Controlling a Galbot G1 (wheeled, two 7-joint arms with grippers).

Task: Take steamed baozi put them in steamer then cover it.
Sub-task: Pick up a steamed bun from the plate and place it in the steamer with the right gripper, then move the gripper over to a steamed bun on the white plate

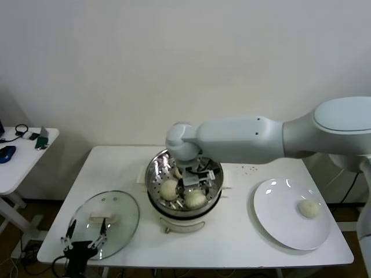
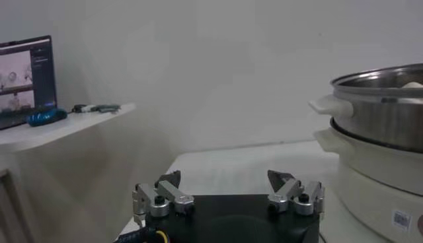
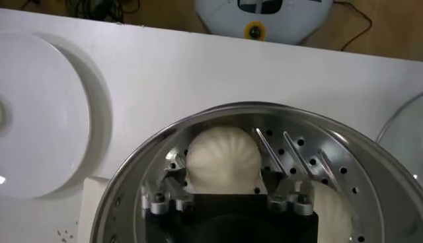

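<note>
Baozi are split: three sit in the steamer (image 1: 184, 194), one (image 1: 308, 209) waits on the plate (image 1: 290, 217) well off to the right of the working hand.

Left gripper (image 1: 86, 238) hangs idle at the table's (image 1: 232, 240) near-left edge, jaws apart, just beside the glass lid (image 1: 107, 223).

Right gripper (image 3: 228, 198) is down inside the steamer with fingers spread either side of a bun (image 3: 223, 158), which looks let go. That arm is much nearer the last bun, so I'd guess it fetches it.

White tabletop, plain wall behind, a small side table (image 1: 17, 156) further left.
</note>
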